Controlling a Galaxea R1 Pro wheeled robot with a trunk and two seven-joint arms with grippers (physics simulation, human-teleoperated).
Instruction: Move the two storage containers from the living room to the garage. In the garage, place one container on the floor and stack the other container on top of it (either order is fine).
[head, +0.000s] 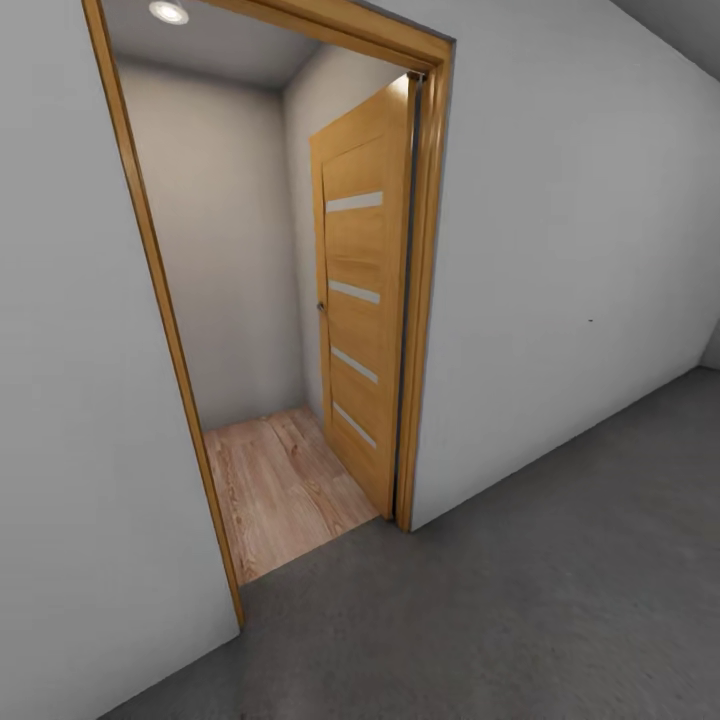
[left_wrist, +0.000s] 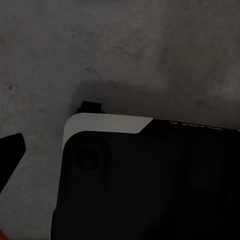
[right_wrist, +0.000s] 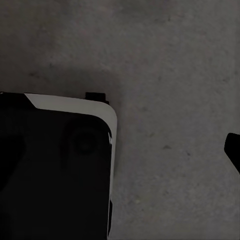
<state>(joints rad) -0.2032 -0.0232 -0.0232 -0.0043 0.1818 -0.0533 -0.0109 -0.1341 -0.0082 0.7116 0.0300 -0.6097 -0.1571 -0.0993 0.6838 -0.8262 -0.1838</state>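
The dark grey floor (head: 520, 600) spreads wide from 6 o'clock to 3 o'clock, open up to the pale wall (head: 570, 250). At 11 o'clock a wooden door frame (head: 165, 330) edges a doorway, its door (head: 362, 300) swung inward over light wood planks (head: 280, 490). Each wrist view looks down past the robot's black base (left_wrist: 150, 180) at the floor; whether either hand is released or clenched cannot be told.

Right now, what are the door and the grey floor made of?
The door looks like golden, smooth wood: grain lines run along it, with pale strips that may be frosted glass. The grey floor looks like matte concrete, dull and mottled with no shine. Past the doorway, the plank floor looks like light wood with visible grain.
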